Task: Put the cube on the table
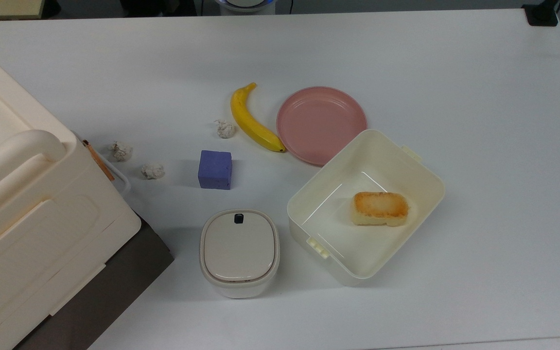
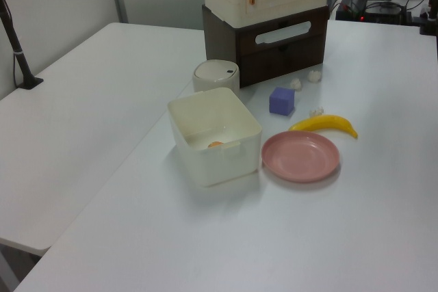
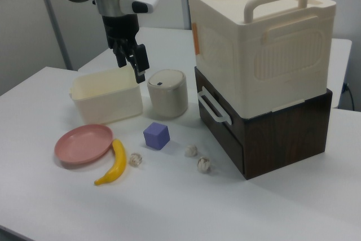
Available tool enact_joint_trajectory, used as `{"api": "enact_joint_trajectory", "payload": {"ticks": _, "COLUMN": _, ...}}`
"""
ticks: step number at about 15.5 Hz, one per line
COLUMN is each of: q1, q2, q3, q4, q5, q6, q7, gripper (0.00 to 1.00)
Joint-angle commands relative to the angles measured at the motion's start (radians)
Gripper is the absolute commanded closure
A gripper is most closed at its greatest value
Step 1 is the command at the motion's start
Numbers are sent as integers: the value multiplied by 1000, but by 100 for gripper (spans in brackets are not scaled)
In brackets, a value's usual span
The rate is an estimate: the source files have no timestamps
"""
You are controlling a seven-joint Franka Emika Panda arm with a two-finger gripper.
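Bright, even overhead light, soft short shadows on the table point(image 1: 479, 121), perhaps slightly hazy left view

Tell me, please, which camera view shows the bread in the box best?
The top view: the bread lies fully exposed on the box floor. The left view gives a sliver behind the wall; the right view's box wall hides it.

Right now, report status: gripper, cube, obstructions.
Gripper high, fingers look empty. Cube resting on the table, apart from the plate. Nothing on top of it.
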Motion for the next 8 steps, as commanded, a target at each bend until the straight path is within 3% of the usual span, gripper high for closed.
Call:
{"api": "enact_joint_trajectory", "payload": {"ticks": 1, "q1": 5, "q2": 8, "q3": -3, "q4": 16, "q5": 11, "q6": 0, "q7": -107, "gripper": 0}}
{"api": "enact_joint_trajectory", "payload": {"ticks": 8, "q1": 5, "q2": 8, "q3": -3, "q4": 8, "q5": 4, "q6": -3, "q7": -261, "gripper": 0}}
